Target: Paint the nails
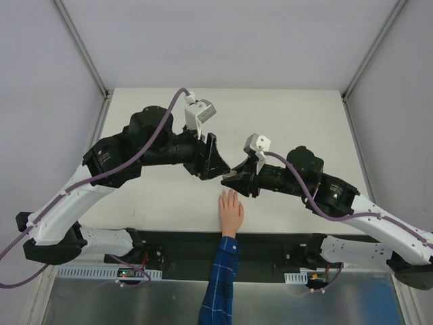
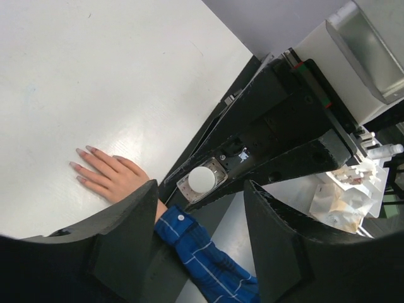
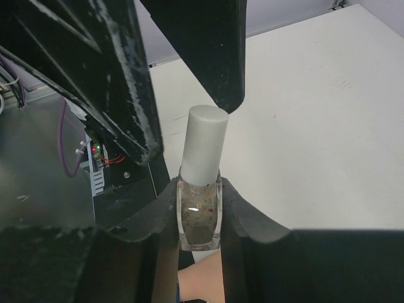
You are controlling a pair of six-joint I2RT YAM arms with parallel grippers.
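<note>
Right wrist view: the right gripper point(image 3: 200, 192) is clenched on a small clear glass polish bottle point(image 3: 200, 221), its matte black fingers point(image 3: 158, 218) pressing both flat sides. The glass shows a dull brownish, speckled fill. A smooth white cylindrical cap point(image 3: 206, 142) stands upright on the bottle. The left gripper point(image 3: 190, 139) straddles that cap from above with its jaws apart. Its scuffed black fingers point(image 3: 208, 57) pass on either side with a narrow gap showing, so it grips nothing. A strip of flesh-coloured skin shows just under the bottle.

The left wrist view looks down the cap's round top, a white disc framed by the bottle's clear glass shoulders. It also shows what the right wrist hides. A flesh-coloured mannequin hand point(image 2: 113, 180) lies flat on the matte white table point(image 2: 95, 76), fingers spread. Its long, pale pinkish nails point(image 2: 74, 165) lie on the table, well apart from both grippers. A blue plaid fabric sleeve point(image 2: 202, 252) with a white button covers the wrist.

The top external view places the hand at the table's near edge, just below the meeting grippers. There the nails are too small to make out.
</note>
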